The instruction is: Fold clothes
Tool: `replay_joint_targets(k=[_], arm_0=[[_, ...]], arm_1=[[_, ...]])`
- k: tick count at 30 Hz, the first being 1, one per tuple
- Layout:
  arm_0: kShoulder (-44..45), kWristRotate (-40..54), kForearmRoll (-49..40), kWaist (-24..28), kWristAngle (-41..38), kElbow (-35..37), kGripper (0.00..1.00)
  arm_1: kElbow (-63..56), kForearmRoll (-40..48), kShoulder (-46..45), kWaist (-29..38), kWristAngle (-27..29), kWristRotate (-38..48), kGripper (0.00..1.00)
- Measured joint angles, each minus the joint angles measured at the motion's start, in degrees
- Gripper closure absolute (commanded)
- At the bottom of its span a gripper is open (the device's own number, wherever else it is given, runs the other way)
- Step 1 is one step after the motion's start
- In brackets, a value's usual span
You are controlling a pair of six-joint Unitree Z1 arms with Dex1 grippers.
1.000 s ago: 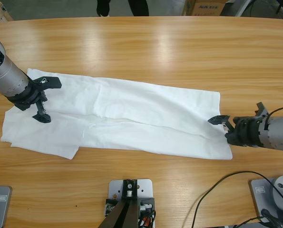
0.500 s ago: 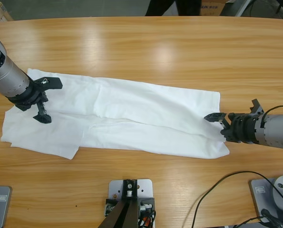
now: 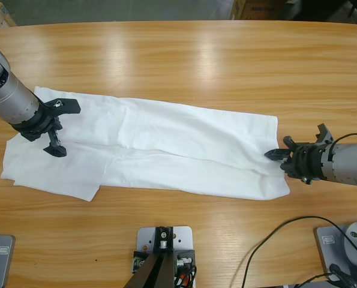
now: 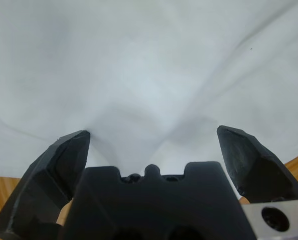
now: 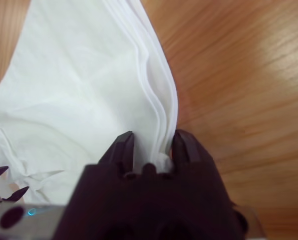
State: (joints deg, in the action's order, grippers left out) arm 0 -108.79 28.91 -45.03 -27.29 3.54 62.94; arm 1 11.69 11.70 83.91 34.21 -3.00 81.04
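Long wooden table, glossy grain. Lying flat on it: white T-shirt, folded lengthwise, spread across the table's middle, almost edge to edge.

Plain white T-shirt, wooden table

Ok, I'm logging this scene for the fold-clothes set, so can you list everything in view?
T-shirt: one, white, lying long across the table.
Table: one, wooden, under everything.
Cardboard box: one, brown, beyond the table's far edge.
Black cable: one, on the table's near right part.
Left gripper: one, black, jaws open over the shirt's left end.
Right gripper: one, black, jaws closed on the shirt's right edge.
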Motion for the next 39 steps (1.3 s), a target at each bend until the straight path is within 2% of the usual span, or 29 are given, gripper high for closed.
replay_joint_targets(k=[15, 18, 22, 27, 31, 34, 39], arm_0=[[0.00, -1.30, 0.00, -1.11, 0.00, 0.00, 0.000], [0.00, -1.33, 0.00, -1.28, -0.01, 0.00, 0.000], [0.00, -1.33, 0.00, -1.61, -0.01, -0.08, 0.000], [0.00, -1.41, 0.00, -2.52, -0.02, -0.16, 0.000], [0.00, -1.74, 0.00, -3.95, -0.11, -0.35, 0.004], [0.00, -2.34, 0.00, -4.81, -0.87, -0.64, 0.007], [0.55, -3.75, 0.00, -5.08, -1.68, -0.75, 0.009]], arm_1=[[0.49, 1.22, 0.48, -3.81, -3.20, -9.94, 1.000], [3.19, -4.34, -0.01, -4.37, -3.21, -15.58, 1.000], [7.95, -11.76, -0.43, -9.38, -3.75, -26.86, 1.000], [9.78, -14.04, 2.29, -13.38, -9.12, -35.77, 1.000], [11.97, -16.23, 4.27, -16.67, -10.64, -39.50, 1.000], [16.25, -22.21, 4.90, -20.84, -9.39, -43.37, 1.000], [24.70, -33.37, 4.89, -28.12, -2.54, -50.90, 1.000]])
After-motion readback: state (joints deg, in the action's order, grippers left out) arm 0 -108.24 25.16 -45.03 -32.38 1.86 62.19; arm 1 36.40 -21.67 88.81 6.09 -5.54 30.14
